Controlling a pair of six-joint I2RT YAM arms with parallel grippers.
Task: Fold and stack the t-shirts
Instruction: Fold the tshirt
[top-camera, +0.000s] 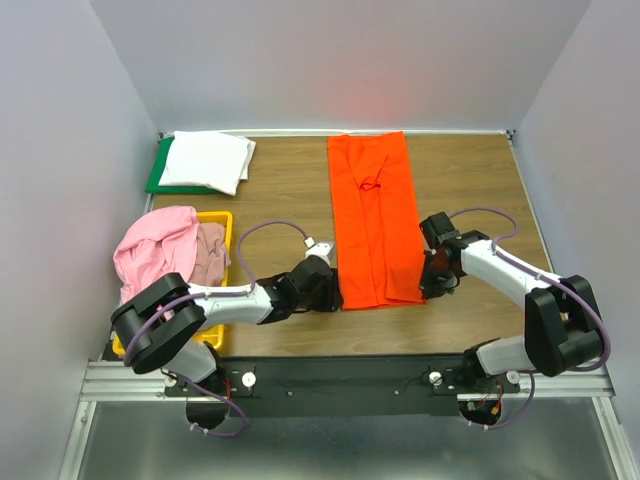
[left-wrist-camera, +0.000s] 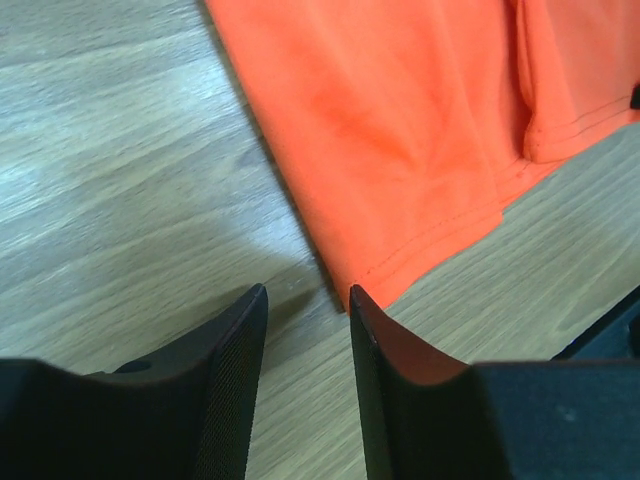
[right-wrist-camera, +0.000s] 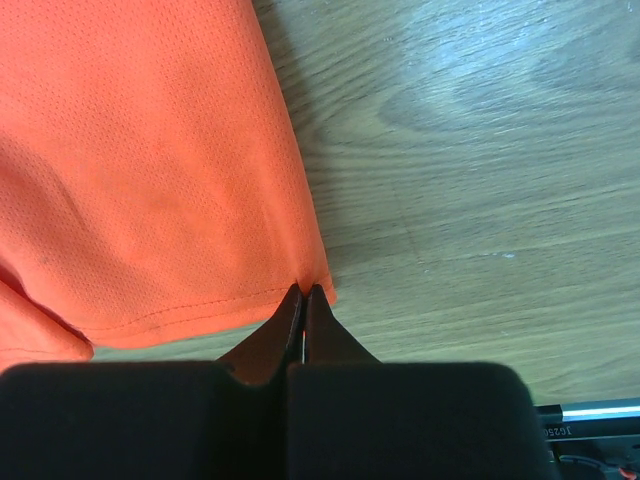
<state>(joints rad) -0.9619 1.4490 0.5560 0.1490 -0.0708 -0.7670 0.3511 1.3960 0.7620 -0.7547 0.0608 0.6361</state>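
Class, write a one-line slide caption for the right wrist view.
Right gripper pinches a hem corner of the orange t-shirt on the wooden table.

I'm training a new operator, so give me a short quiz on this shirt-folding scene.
1. True or false: the right fingers are shut on the orange t-shirt's near hem corner.
2. The folded white t-shirt lies on: A) the green board; B) the yellow bin; C) the orange t-shirt.
3. Are the left fingers open or shut?
Key: 1 true; 2 A; 3 open.
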